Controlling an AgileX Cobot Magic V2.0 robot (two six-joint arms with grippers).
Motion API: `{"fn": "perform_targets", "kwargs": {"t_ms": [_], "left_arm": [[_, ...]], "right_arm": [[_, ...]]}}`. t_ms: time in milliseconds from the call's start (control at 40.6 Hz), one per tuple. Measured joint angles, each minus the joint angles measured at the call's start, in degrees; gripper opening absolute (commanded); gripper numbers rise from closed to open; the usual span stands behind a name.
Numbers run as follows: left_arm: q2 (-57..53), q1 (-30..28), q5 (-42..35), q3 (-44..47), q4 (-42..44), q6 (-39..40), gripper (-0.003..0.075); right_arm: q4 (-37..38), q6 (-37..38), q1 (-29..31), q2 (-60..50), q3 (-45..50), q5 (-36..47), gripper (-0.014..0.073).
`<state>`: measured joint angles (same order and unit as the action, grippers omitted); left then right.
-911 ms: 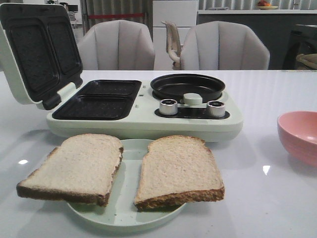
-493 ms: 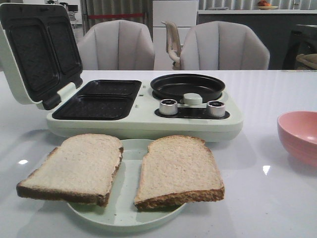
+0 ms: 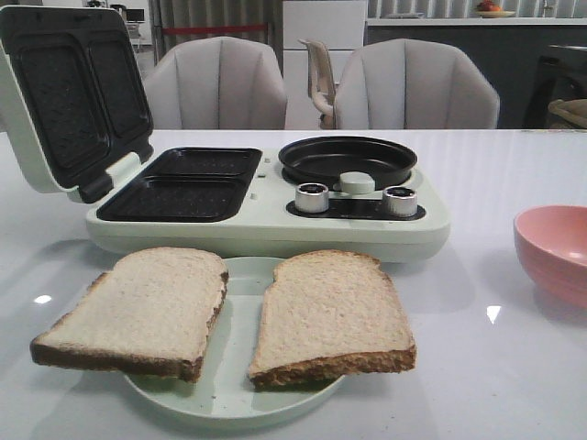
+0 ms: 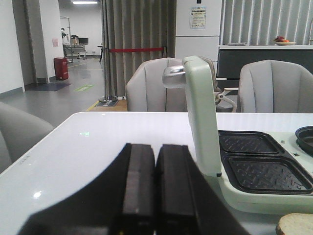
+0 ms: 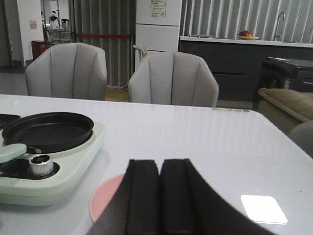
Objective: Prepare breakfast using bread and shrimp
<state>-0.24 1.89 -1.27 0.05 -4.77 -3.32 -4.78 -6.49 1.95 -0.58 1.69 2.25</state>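
Directly ahead of me on the white table (image 3: 514, 367) sat a pale green plate (image 3: 234, 403) carrying the bread: the left slice (image 3: 138, 307) and the right slice (image 3: 326, 312) lay flat side by side, close together but apart, both overhanging the plate's rim. No shrimp could be made out in any view.

Behind the plate stood a pale green breakfast maker (image 3: 275, 225). Its lid (image 3: 69, 92) was swung up on my left side, showing two dark ridged plates inside, and below it lay the two dark grill wells (image 3: 183, 183). On the right half of the machine sat a round black pan (image 3: 347, 160), with two silver knobs (image 3: 312, 197) in front of it. A pink bowl (image 3: 555, 252) stood on the table toward my right, well apart from the machine and cut off by the frame edge.

My left gripper (image 4: 155, 188) hung above the table near the raised lid, its black fingers (image 4: 139, 186) pressed together with nothing between them. My right gripper (image 5: 159, 196) was likewise closed on nothing, over the table with the pink bowl just beneath and beyond it.

Two grey chairs (image 3: 220, 82) stood at the far side of the table.
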Motion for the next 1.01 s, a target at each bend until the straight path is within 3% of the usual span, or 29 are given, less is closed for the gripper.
{"fn": "perform_targets", "kwargs": {"t_ms": [246,394,665,788,1010], "left_arm": [[0.0,0.0,-2.3,-1.8,-2.4,0.0,0.0101],[0.0,0.0,6.5,-12.4,-0.4,0.1,0.0101],[9.0,0.0,23.7,-34.4,4.8,0.1,0.0101],[14.4,0.0,31.7,-38.6,4.8,0.1,0.0101],[21.2,0.0,39.3,-38.6,4.8,0.1,0.0101]], "right_arm": [[-3.8,0.0,0.0,0.0,-8.2,-8.5,0.0043],[-3.8,0.1,0.0,1.2,-18.1,-16.5,0.0043],[-3.8,0.1,0.0,15.3,-36.3,-30.2,0.0043],[-3.8,0.1,0.0,21.3,-40.1,-33.7,0.0043],[-3.8,0.1,0.0,29.9,-39.4,-36.2,0.0043]]}}
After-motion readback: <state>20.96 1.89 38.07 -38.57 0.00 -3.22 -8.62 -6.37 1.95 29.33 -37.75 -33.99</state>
